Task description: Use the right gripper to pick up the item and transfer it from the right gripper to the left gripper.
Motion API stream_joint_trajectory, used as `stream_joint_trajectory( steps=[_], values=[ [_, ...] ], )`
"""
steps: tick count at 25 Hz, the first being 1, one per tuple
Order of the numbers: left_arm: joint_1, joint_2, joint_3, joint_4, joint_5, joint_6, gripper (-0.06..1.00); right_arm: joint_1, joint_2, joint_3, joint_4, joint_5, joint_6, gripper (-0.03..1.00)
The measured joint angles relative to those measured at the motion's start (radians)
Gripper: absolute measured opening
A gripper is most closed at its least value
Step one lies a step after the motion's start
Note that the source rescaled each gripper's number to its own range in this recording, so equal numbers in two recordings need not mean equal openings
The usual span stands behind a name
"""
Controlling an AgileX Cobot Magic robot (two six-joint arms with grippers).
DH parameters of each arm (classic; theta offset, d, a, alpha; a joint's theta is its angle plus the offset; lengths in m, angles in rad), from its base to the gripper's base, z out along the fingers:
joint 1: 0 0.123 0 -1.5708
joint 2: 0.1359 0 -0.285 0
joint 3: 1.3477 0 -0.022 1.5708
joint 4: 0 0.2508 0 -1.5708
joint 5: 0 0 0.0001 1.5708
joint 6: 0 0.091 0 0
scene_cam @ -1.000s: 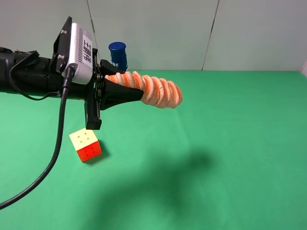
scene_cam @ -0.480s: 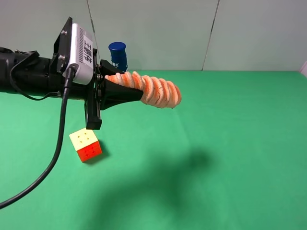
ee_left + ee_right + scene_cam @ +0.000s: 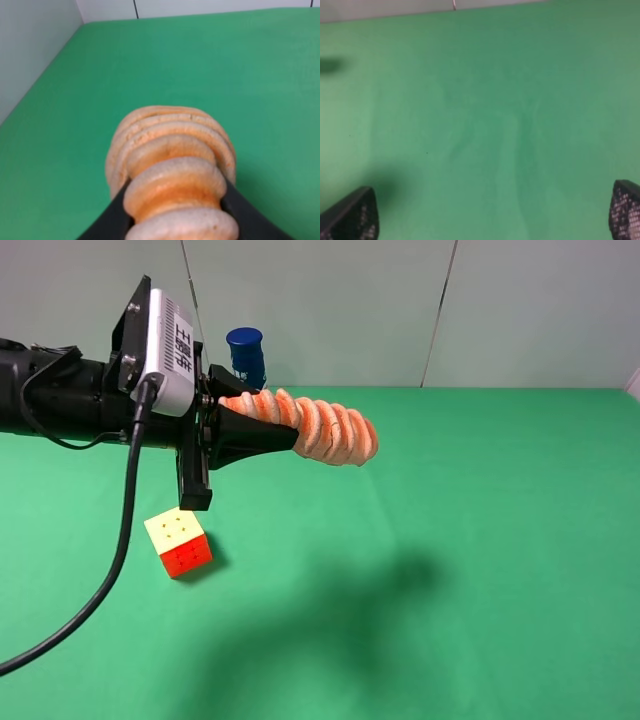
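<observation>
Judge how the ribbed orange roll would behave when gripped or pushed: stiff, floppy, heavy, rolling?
Probably soft: the fingers of the left gripper seem to dent the item. Likely light, fairly self-supporting: its free end juts out, barely drooping. Round, so it may roll.

An orange-pink, ribbed item [image 3: 318, 428] stands out against the plain green table [image 3: 480, 540]. The left tool [image 3: 290, 437] is black, its box [image 3: 170, 350] white-grey with black markings. A cube [image 3: 178, 543] shows dotted yellow and red faces; a bottle cap [image 3: 245, 352] is deep blue.
</observation>
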Motion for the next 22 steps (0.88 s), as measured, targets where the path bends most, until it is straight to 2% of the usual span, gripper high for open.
stream_joint_trajectory(
  steps=[9, 15, 18, 22],
  values=[
    [0.001, 0.000, 0.000, 0.000, -0.005, 0.000, 0.04, 0.000, 0.000, 0.000, 0.000, 0.000, 0.000, 1.00],
    [0.040, 0.000, 0.000, 0.002, -0.026, -0.019, 0.03, 0.000, 0.000, 0.000, 0.000, -0.001, 0.000, 1.00],
    [0.043, 0.000, 0.000, 0.002, -0.072, -0.057, 0.02, 0.000, 0.000, 0.000, 0.000, -0.001, 0.000, 1.00],
    [0.043, -0.034, 0.000, 0.005, -0.222, -0.131, 0.02, 0.000, 0.000, 0.000, 0.000, -0.001, 0.000, 1.00]
  ],
)
